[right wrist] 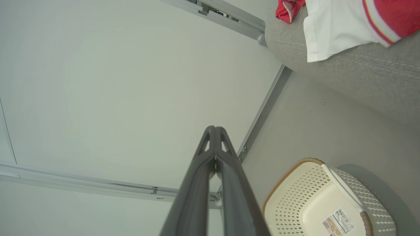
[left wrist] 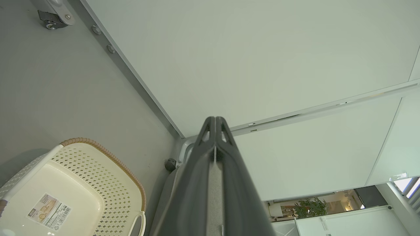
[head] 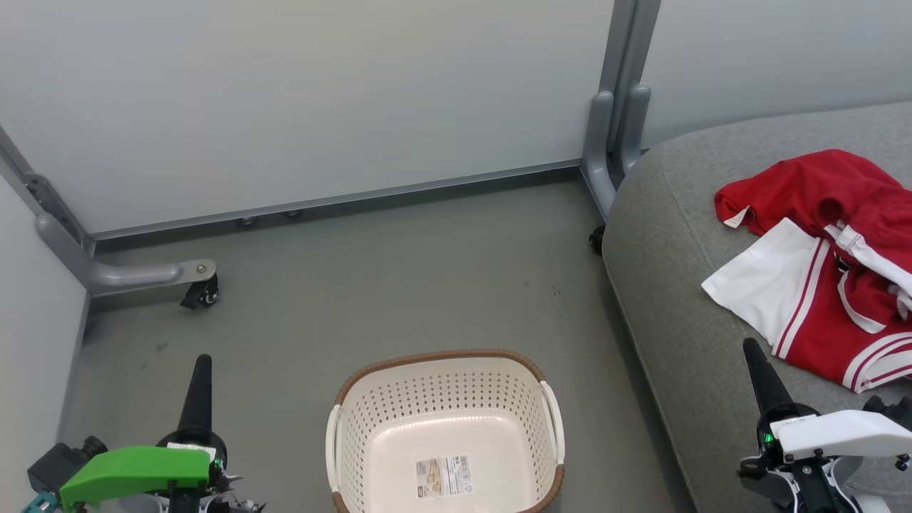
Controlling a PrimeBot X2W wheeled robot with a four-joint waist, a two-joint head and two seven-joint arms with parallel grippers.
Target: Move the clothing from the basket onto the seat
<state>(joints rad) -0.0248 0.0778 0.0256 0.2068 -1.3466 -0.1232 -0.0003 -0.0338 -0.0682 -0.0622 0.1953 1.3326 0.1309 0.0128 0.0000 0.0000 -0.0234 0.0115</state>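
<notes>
The red and white clothing (head: 819, 206) lies crumpled on the grey seat (head: 670, 299), just ahead and right of the right gripper (head: 752, 353). The basket (head: 442, 354) stands on the floor (head: 392, 271) between that gripper and the left gripper (head: 202, 363). Both pairs of fingers are pressed together, holding nothing.

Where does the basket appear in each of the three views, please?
Head view: the basket sits bottom centre, on the floor.
Left wrist view: basket in the lower left corner.
Right wrist view: basket in the lower right corner.
Shared landmark: the label sticker on its bottom.
</notes>
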